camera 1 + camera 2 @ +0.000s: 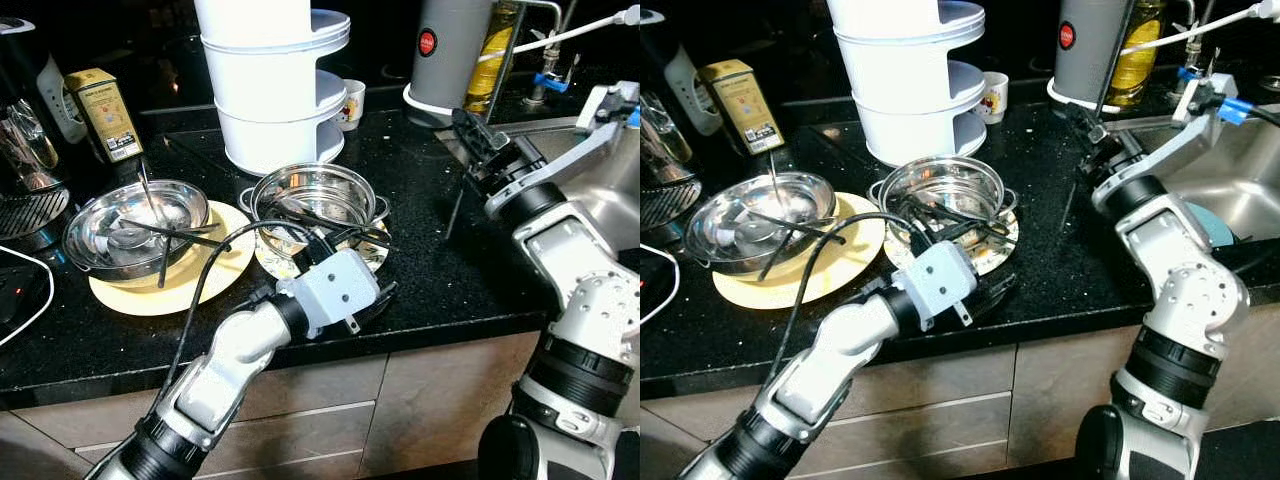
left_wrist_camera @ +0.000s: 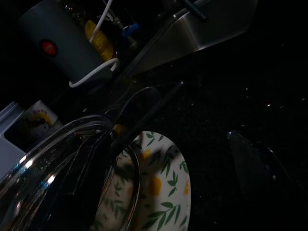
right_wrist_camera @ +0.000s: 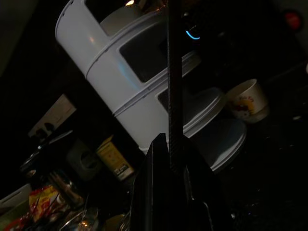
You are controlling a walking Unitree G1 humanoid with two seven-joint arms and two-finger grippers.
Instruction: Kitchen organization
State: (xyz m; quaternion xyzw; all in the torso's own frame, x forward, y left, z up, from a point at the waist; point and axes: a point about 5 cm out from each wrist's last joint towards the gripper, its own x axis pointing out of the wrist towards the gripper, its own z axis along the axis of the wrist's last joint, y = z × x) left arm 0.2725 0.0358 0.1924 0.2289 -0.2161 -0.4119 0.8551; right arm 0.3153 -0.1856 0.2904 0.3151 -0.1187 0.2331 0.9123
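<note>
A steel pot [image 1: 315,195] stands on a leaf-patterned plate [image 2: 163,192] at the counter's front, with several black chopsticks [image 1: 330,225] lying across it. My left gripper [image 1: 378,305] is low at the plate's right edge, fingers apart, nothing held. To the left, a steel bowl [image 1: 135,222] with a spoon and more chopsticks sits on a yellow plate [image 1: 205,275]. My right gripper [image 1: 468,125] is raised over the counter beside the sink, shut on a thin black chopstick [image 1: 455,205] that sticks up from the fingers; in the right wrist view the chopstick [image 3: 174,72] runs straight between the fingers.
A white tiered container [image 1: 275,90] stands behind the pot, with a small cup [image 1: 350,103] beside it. A yellow tin [image 1: 105,112] is at back left. A grey canister [image 1: 445,50], an oil bottle [image 1: 495,45] and the steel sink [image 1: 1230,190] are at right.
</note>
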